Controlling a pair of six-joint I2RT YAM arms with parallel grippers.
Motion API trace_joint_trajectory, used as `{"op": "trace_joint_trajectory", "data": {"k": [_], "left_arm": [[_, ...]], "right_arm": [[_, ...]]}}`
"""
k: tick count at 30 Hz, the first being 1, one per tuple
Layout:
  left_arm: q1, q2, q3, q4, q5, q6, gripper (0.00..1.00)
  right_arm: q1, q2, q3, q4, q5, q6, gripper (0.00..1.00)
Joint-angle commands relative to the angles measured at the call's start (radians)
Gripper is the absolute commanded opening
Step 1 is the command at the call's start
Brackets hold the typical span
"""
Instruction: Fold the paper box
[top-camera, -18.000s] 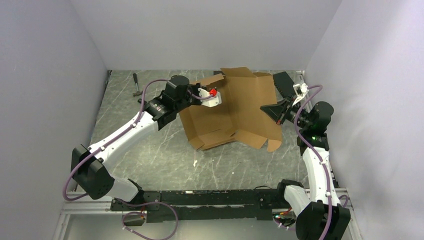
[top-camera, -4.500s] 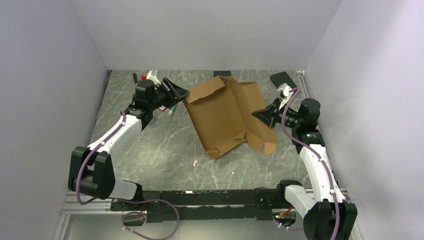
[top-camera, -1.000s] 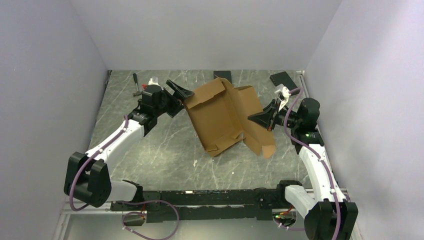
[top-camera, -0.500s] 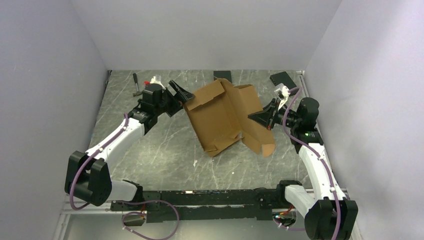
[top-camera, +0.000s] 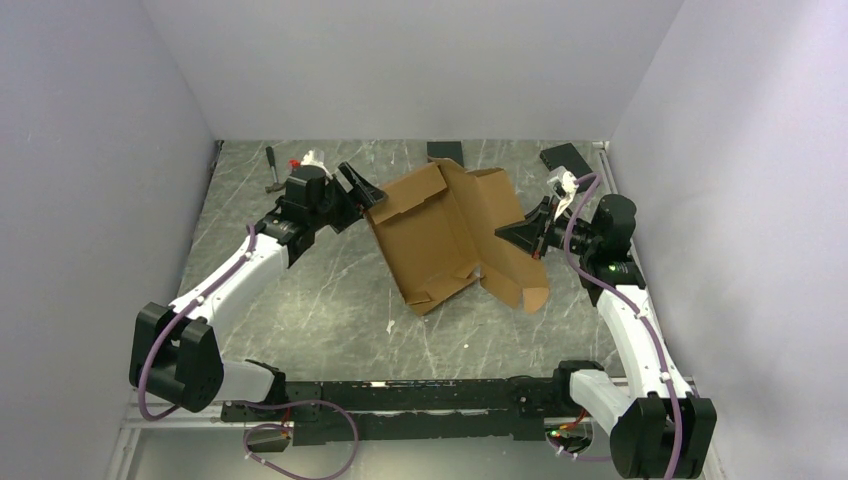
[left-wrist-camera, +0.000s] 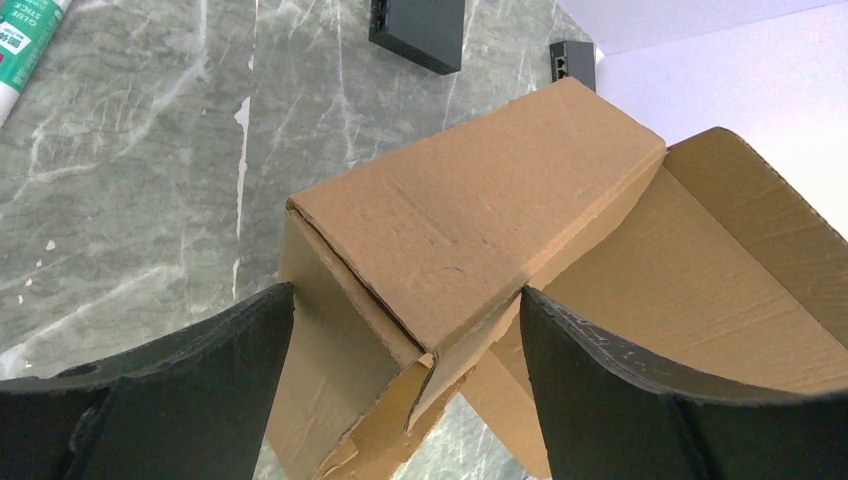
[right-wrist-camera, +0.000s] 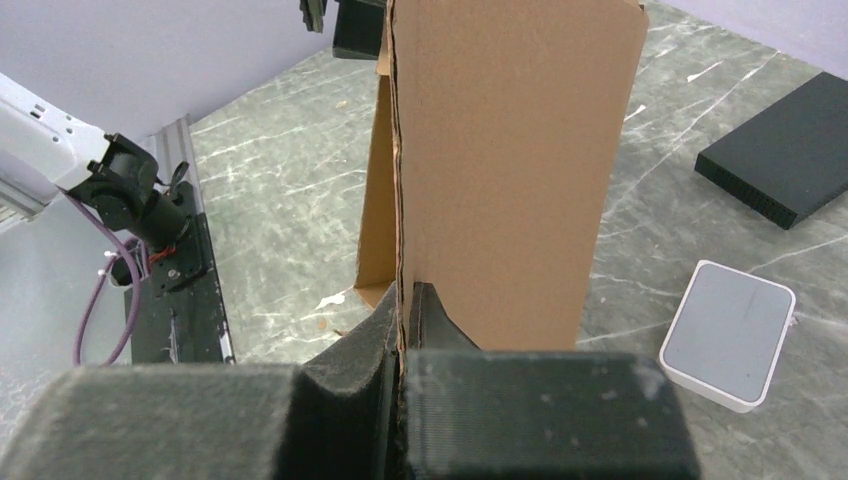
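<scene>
Since a few seconds ago my left arm has drawn back to the box's left edge, and the sheet has tipped up more steeply off the grey marbled tabletop (top-camera: 300, 300). Starting at the left, a white tube with a green label (left-wrist-camera: 25, 40) lies on the table behind the left gripper (left-wrist-camera: 405, 291). That gripper's black jaws stand wide, one on either side of the folded left flap of the plain brown corrugated cardboard paper box (top-camera: 450, 235). I cannot tell whether the pads press on the flap. The box sits mid-table toward the back, half folded and tilted. Its near corner is down on the surface and its far panels are raised. On its right side, the right gripper (right-wrist-camera: 405, 290) is pinched tight on a thin upright cardboard edge, holding that panel on end. Beyond it, to the left, a small white rounded case (right-wrist-camera: 730, 335) lies flat near a black rectangular slab (right-wrist-camera: 790, 165). A second black slab (top-camera: 445, 150) lies at the back wall.
</scene>
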Motion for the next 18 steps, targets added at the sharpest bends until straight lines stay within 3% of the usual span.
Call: {"op": "trace_joint_trajectory", "data": {"k": [1, 18], "left_arm": [[0.0, 0.009, 0.044, -0.011, -0.033, 0.04, 0.87], [-0.013, 0.021, 0.061, -0.051, -0.081, 0.127, 0.81]], "right_arm": [[0.008, -0.002, 0.009, 0.032, -0.023, -0.022, 0.0], [0.011, 0.005, -0.002, 0.044, 0.017, -0.008, 0.0]]}}
